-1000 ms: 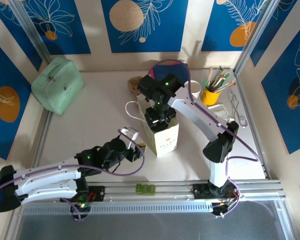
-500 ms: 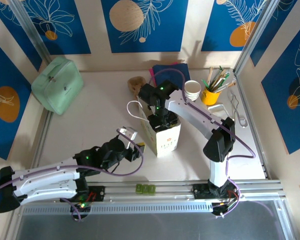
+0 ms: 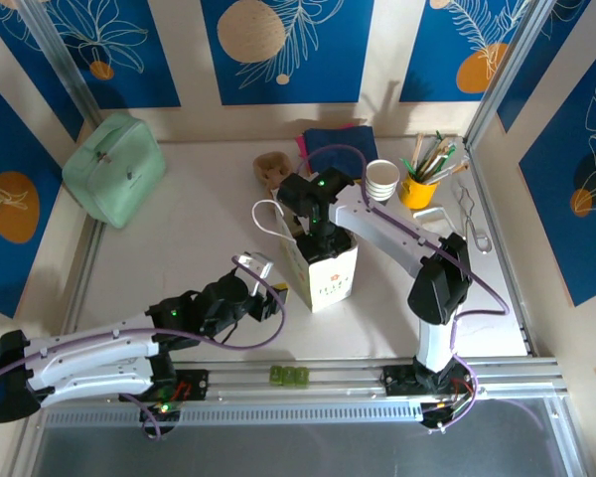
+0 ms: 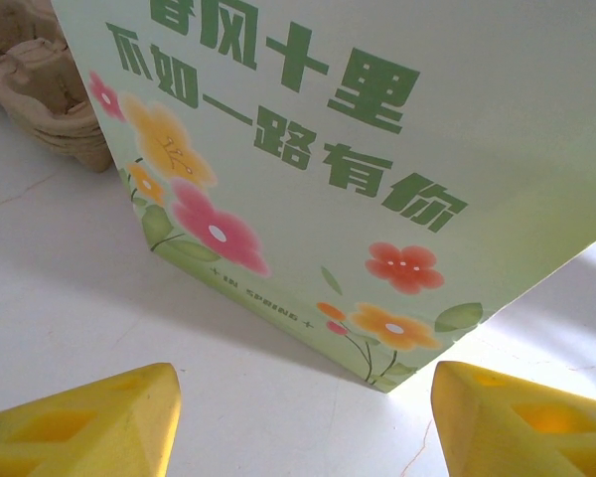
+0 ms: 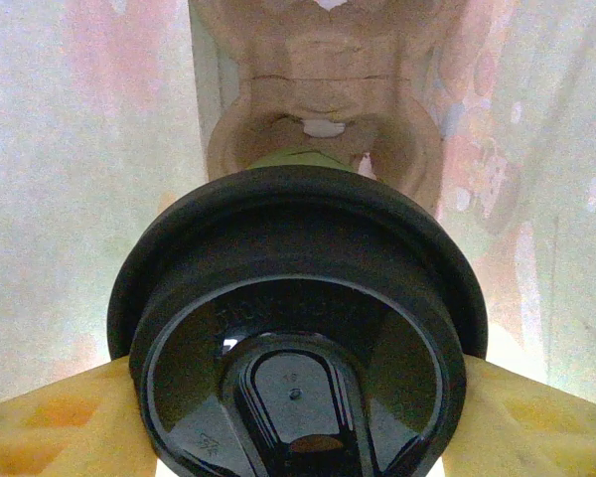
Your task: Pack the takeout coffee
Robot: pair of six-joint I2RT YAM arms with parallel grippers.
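White table [image 3: 179,248], takeout coffee [image 5: 298,338] inside bag [image 3: 325,280]

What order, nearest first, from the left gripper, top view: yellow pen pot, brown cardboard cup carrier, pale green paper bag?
1. Pale green paper bag, just ahead of the left gripper.
2. Brown cardboard cup carrier, back centre.
3. Yellow pen pot, back right.

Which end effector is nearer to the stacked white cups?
Right. The right end effector is in the paper bag near the stacked white cups; the left end effector is farther, beyond the bag.
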